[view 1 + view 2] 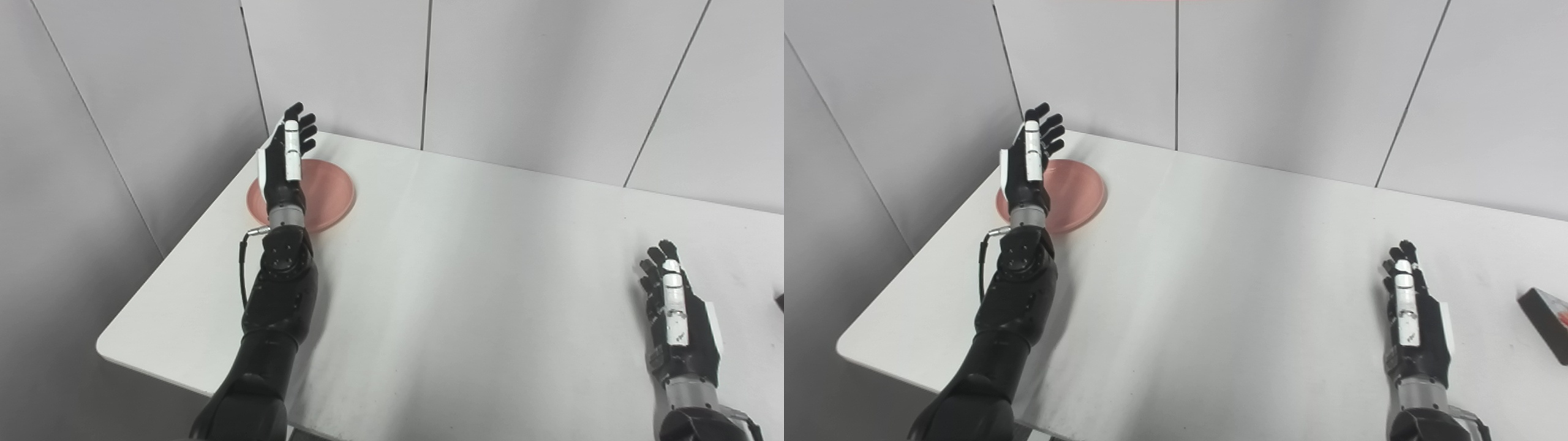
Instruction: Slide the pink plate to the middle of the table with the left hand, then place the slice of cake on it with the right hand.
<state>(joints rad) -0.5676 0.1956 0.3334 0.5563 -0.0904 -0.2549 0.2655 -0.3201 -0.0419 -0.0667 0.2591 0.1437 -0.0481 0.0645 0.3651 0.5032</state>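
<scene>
The pink plate (327,193) lies near the far left corner of the white table (465,275). My left hand (288,156) is raised above the plate's left part, open, fingers stretched toward the wall, holding nothing; it hides part of the plate. My right hand (1412,318) rests open at the near right of the table, fingers extended and empty. The slice of cake (1546,323), dark with a red spot on top, lies at the right edge of the right eye view, to the right of my right hand and apart from it.
Grey wall panels (490,73) stand close behind the table and along its left side. The table's left edge (184,245) runs just beside the plate.
</scene>
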